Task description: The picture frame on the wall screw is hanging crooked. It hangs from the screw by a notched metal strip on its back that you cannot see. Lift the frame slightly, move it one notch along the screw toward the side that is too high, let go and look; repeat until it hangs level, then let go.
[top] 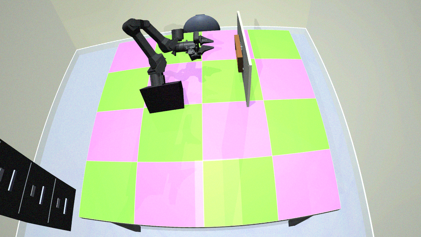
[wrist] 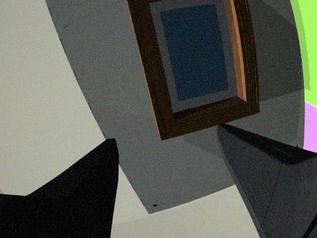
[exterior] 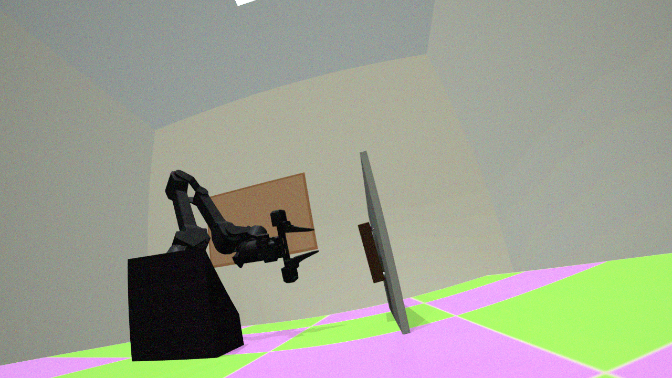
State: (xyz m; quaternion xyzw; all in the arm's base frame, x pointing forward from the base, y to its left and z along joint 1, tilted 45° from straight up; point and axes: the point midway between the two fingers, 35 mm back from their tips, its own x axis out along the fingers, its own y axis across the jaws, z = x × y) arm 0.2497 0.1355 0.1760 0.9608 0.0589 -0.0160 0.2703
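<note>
The brown picture frame (top: 238,54) (exterior: 370,253) (wrist: 155,76) with a dark blue picture hangs on the near face of the grey upright panel (top: 248,79) (exterior: 382,234) (wrist: 89,59). A small shiny part, perhaps the screw, shows behind its upper part in the top view; the notched strip is hidden. The wrist view is turned, so I cannot tell surely whether the frame is level. My gripper (top: 213,43) (exterior: 315,240) (wrist: 168,139) is open and empty. It points at the panel, with a gap between its fingertips and the frame.
The black base block (top: 163,98) (exterior: 174,305) carries the arm on the checkered table (top: 235,126). A dark rounded object (top: 201,22) stands behind the table's back edge. A brown board (exterior: 263,202) hangs on the far wall. A black cabinet (top: 63,218) is at the lower left.
</note>
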